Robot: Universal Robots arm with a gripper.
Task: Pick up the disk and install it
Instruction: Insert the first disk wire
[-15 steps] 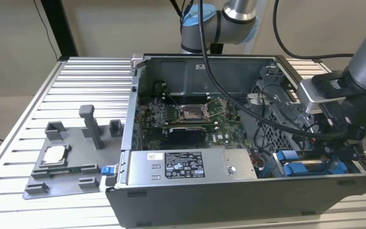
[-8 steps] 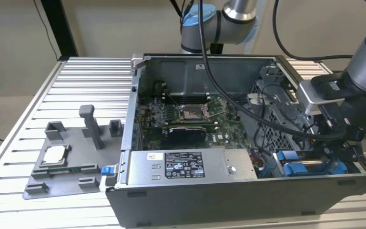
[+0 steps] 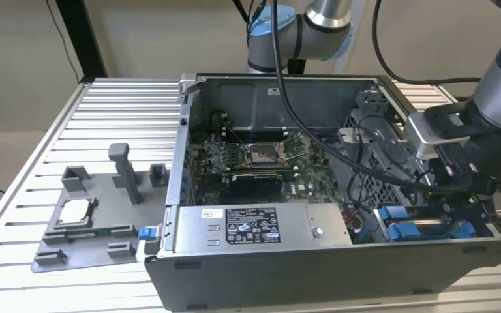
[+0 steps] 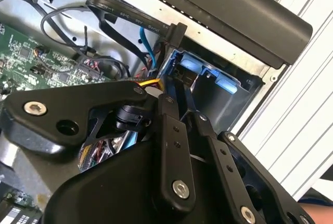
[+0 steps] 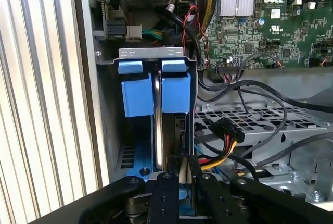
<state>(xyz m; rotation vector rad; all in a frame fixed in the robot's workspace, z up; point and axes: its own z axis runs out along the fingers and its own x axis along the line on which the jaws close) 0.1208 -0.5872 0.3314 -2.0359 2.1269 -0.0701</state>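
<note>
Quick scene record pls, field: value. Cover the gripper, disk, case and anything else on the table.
gripper: low in the drive bay, at the disk's near edge
disk: in its blue carrier, inside the bay; seating depth unclear
case: open, motherboard exposed, on slatted table
fixture: grey, beside the case on the exterior view's left, holds a silver chip

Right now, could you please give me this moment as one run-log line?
phase: install | tool: shut on disk | disk: on edge in drive bay

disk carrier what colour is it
The carrier is bright blue, clearest in the first wrist view.
</note>
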